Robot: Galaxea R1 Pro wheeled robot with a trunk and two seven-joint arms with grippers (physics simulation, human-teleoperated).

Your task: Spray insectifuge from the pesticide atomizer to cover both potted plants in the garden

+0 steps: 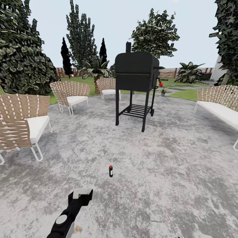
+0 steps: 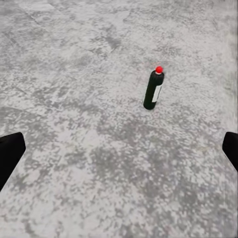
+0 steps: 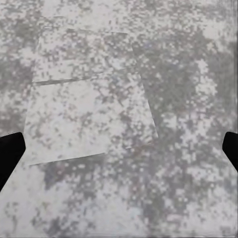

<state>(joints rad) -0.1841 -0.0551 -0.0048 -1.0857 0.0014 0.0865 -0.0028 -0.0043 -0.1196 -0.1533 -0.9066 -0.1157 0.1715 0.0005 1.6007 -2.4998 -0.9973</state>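
Pretty nice patio setup here: a big round paved area (image 1: 172,155) in mottled grey stone, with a black barbecue smoker (image 1: 136,84) standing on thin legs near the middle. Wicker chairs with white cushions ring it, one close on the left (image 1: 20,124), two more further back (image 1: 70,94) (image 1: 108,87), plus a woven bench (image 1: 219,105) on the right. Behind that there's lawn (image 1: 185,94), a low wooden fence (image 1: 172,72), a palm (image 1: 97,71), tall dark trees (image 1: 81,36) and a pale flat sky.

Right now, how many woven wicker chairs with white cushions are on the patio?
3: one nearest at the far left, one further back left, one behind it beside the black grill. Others may be hidden.
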